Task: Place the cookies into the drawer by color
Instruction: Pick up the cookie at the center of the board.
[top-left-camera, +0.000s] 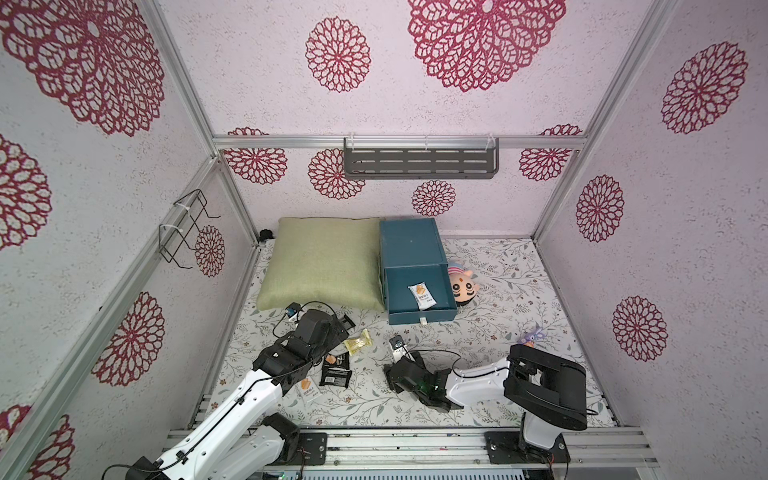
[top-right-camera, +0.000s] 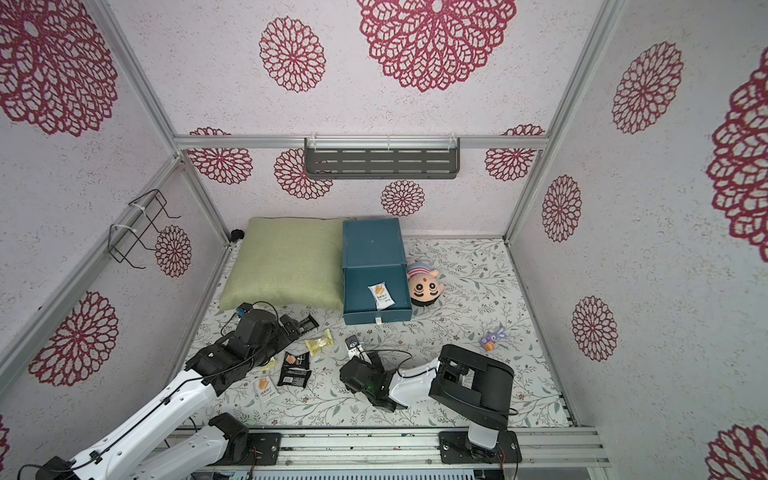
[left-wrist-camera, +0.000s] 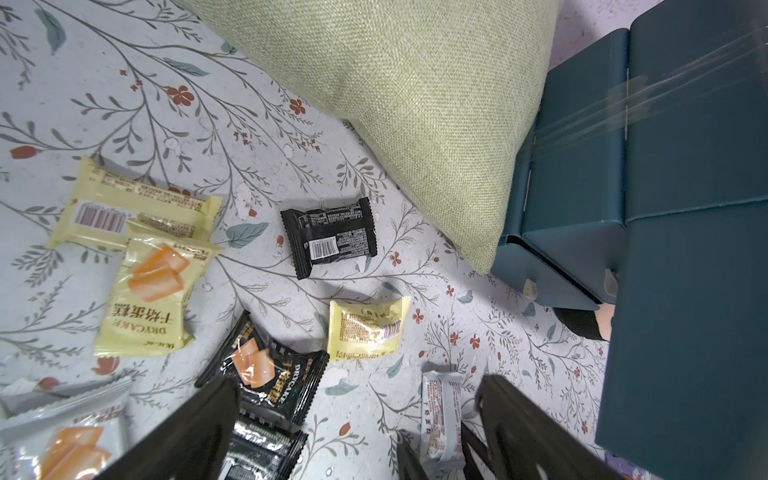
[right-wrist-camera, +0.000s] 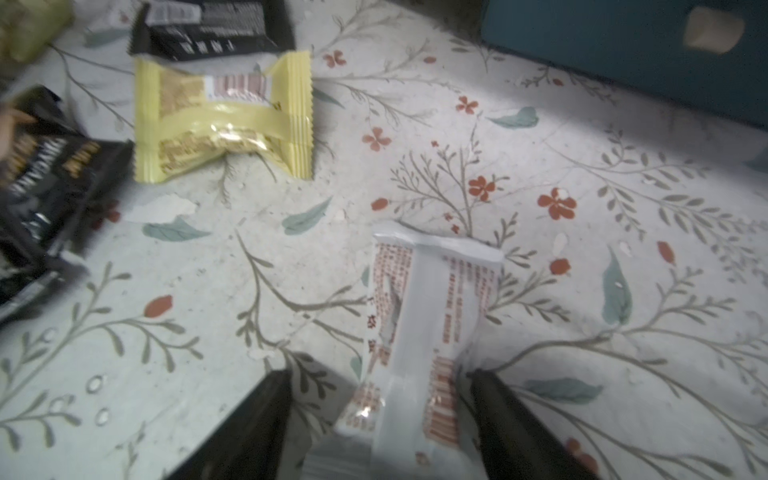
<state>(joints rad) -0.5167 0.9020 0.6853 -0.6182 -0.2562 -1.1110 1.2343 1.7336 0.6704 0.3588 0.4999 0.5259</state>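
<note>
Right pincer (right-wrist-camera: 380, 376): jaws part open, one on each side of a white packet (right-wrist-camera: 428, 316) lying flat on the worktop (right-wrist-camera: 540, 166). There's a gap on one side, so no clamp is visible. Both top views hide these fingers under the wrist.

Left pincer (left-wrist-camera: 359, 382): wide open and empty, over the packet pile toward the near-left corner.

The left wrist view shows two overlapping yellow packets (left-wrist-camera: 137, 199), plus a black packet (left-wrist-camera: 330, 237) near the cushion (left-wrist-camera: 415, 104). In both top views the left arm covers most of this.

Only the top views look into the chest (top-left-camera: 409, 245), at the middle of the far edge. Its top drawer (top-left-camera: 419, 318) is pulled out with one boxed white packet (top-left-camera: 422, 296) inside. The plush toy (top-left-camera: 463, 289) is just beside it.
</note>
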